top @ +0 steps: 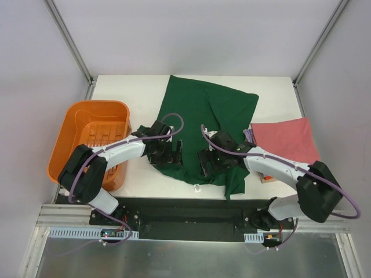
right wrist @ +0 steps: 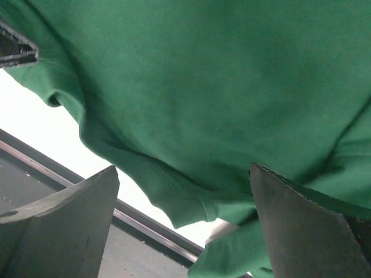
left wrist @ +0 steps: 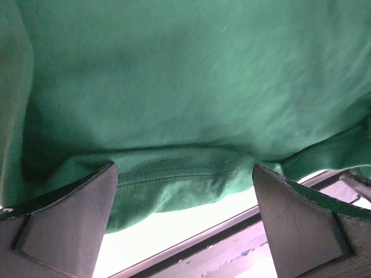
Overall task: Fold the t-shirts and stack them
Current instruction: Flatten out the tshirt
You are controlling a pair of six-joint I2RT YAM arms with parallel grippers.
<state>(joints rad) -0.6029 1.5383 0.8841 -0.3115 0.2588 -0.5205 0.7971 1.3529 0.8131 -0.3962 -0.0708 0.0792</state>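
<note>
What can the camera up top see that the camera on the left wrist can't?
Only the top view shows the orange basket, the folded pink-red shirt, the right gripper and the whole spread-out shape of the green t-shirt. Only the left wrist view shows the stitched hem up close, seen between the fingers of the left gripper. Both show the green t-shirt, the white table and the open left gripper.
</note>
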